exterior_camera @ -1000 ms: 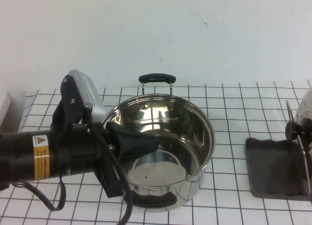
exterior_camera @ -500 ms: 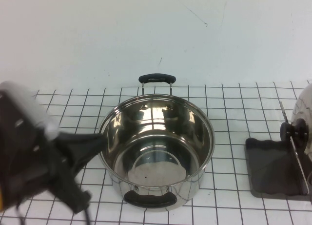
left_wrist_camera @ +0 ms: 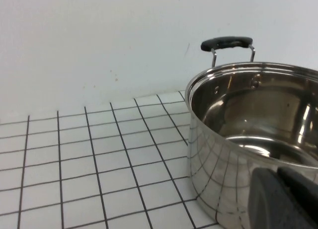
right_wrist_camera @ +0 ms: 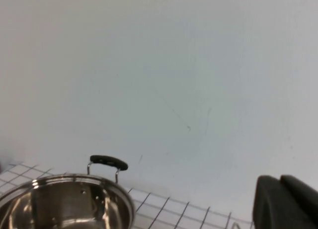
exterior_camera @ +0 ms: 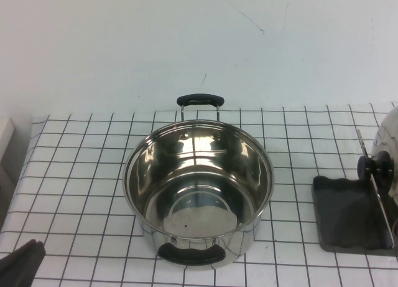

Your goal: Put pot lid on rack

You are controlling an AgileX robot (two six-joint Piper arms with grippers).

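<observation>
The pot lid (exterior_camera: 390,132) stands on edge at the far right, its black knob (exterior_camera: 377,165) facing left, partly cut off by the view's edge. It leans at the thin wire bar (exterior_camera: 380,200) of the dark grey rack (exterior_camera: 342,215). My left gripper (exterior_camera: 23,261) is low at the front left corner, shut and empty. In the left wrist view its fingers (left_wrist_camera: 278,178) lie together beside the steel pot (left_wrist_camera: 233,114). My right gripper (right_wrist_camera: 281,182) is shut and empty, seen only in the right wrist view, raised and facing the wall.
The deep steel pot (exterior_camera: 199,187) with two black handles stands open at the table's middle, also low in the right wrist view (right_wrist_camera: 64,201). A white wall runs behind the checked tablecloth (exterior_camera: 74,175).
My left arm has pulled back from over the pot's left side to the front left corner. The lid has shifted slightly on the rack.
</observation>
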